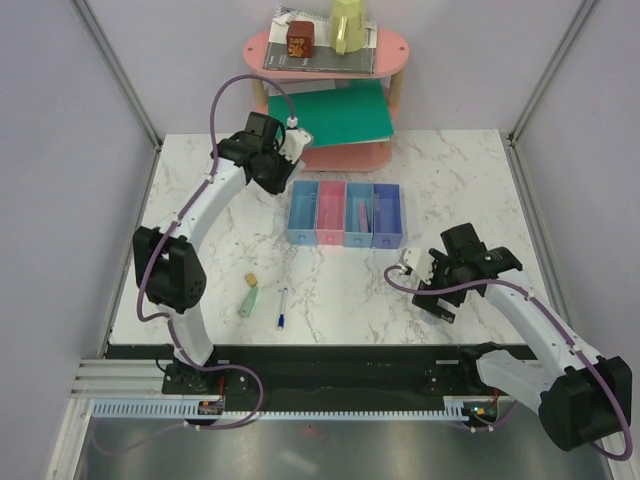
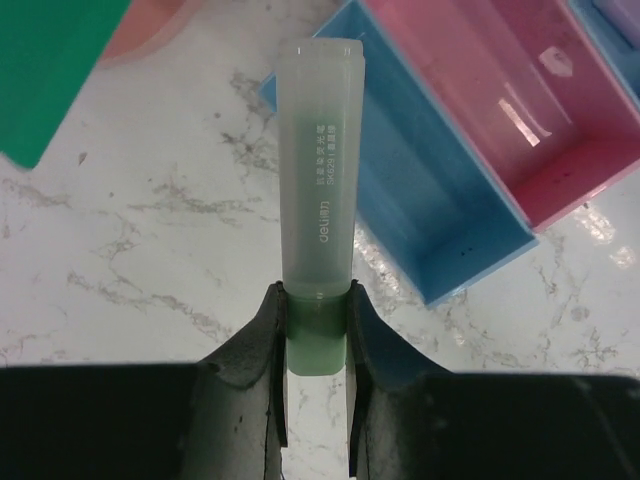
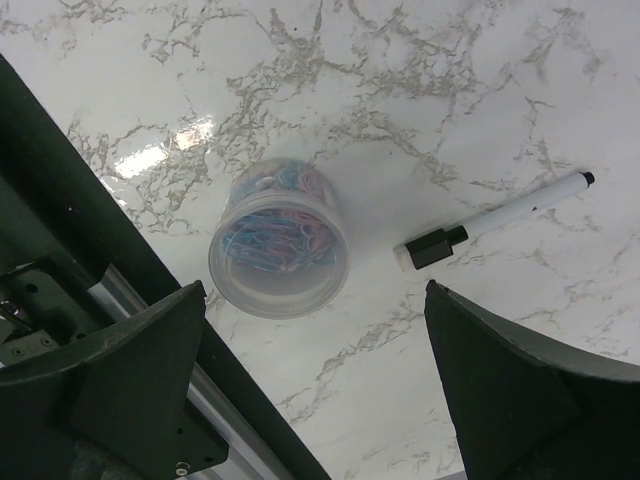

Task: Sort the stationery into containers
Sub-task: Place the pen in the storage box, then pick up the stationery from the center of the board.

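Note:
My left gripper (image 2: 318, 302) is shut on the lower end of a pale green marker (image 2: 318, 180), held above the marble just left of the light blue tray (image 2: 430, 200). From above, this gripper (image 1: 283, 160) hovers at the far-left corner of the four joined trays: light blue (image 1: 302, 212), pink (image 1: 331, 212), blue (image 1: 359, 235), violet-blue (image 1: 387, 213). A pink-purple item (image 1: 364, 212) lies in the blue tray. A tan eraser (image 1: 251, 279), a second pale green marker (image 1: 249, 300) and a white pen with a blue tip (image 1: 282, 308) lie on the table. My right gripper (image 3: 318, 330) is open above a clear round tub of coloured clips (image 3: 278, 245) and a black-capped white pen (image 3: 490, 222).
The pink oval shelf (image 1: 395, 45) stands at the back, with grey books (image 1: 330, 62), a brown box (image 1: 300, 40) and a yellow-green cup (image 1: 350, 25) on top. A green folder (image 1: 345, 115) rests on its lower tier. The table's black front edge (image 1: 330, 352) is near the right gripper (image 1: 430, 275).

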You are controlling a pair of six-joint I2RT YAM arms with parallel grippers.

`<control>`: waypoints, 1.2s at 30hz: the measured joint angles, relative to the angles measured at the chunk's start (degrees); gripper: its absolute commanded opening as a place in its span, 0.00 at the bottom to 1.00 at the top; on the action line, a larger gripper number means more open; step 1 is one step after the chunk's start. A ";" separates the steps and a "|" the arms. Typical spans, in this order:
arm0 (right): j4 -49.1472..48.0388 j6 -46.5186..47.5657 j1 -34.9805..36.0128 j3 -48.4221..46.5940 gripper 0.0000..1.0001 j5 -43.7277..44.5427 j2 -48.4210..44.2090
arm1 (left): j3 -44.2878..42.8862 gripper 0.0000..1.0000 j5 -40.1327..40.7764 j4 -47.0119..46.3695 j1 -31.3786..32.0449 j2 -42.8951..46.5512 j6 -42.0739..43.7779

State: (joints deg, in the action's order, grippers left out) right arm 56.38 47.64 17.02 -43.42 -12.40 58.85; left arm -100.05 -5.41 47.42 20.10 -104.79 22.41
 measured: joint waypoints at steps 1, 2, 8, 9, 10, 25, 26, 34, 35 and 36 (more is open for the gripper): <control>-0.04 -0.04 0.00 0.02 0.98 -0.07 0.24 | -0.59 0.02 0.11 0.28 1.31 -0.74 0.02; -0.13 -0.07 0.00 0.07 0.98 -0.17 0.52 | -1.16 0.02 0.35 0.35 2.69 -1.57 0.02; -1.88 -0.50 0.00 1.92 0.98 -1.09 3.13 | -7.74 0.02 0.44 1.81 11.41 -7.85 0.00; -2.16 -0.63 0.00 2.14 0.97 -1.22 3.54 | -9.57 0.02 0.42 2.38 12.66 -9.18 0.00; -2.45 -0.74 0.00 2.27 0.95 -1.36 4.00 | -11.56 0.02 0.42 2.89 13.68 -10.49 -0.02; -5.73 -1.84 0.00 3.69 0.42 -1.46 6.82 | -23.78 0.02 -0.92 5.66 22.38 -21.00 -1.97; -5.81 -1.66 0.00 3.69 0.39 -1.46 6.73 | -24.44 0.02 -0.94 5.79 22.80 -21.84 -2.25; -5.77 -2.29 0.00 3.67 0.38 -1.25 4.15 | -26.03 0.02 0.39 6.23 23.71 -24.98 -5.16; -5.75 -2.38 0.00 3.67 0.38 -1.25 3.72 | -26.03 0.02 0.68 6.36 23.61 -25.20 -6.01; -5.73 -2.45 0.00 3.63 0.38 -1.27 3.34 | -26.03 0.02 0.79 6.49 23.54 -25.31 -6.84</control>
State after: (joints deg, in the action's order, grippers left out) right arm 50.65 45.19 17.02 -39.79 -13.67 62.19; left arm -126.08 -4.62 53.91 43.64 -130.10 15.57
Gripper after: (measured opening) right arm 0.639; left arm 0.244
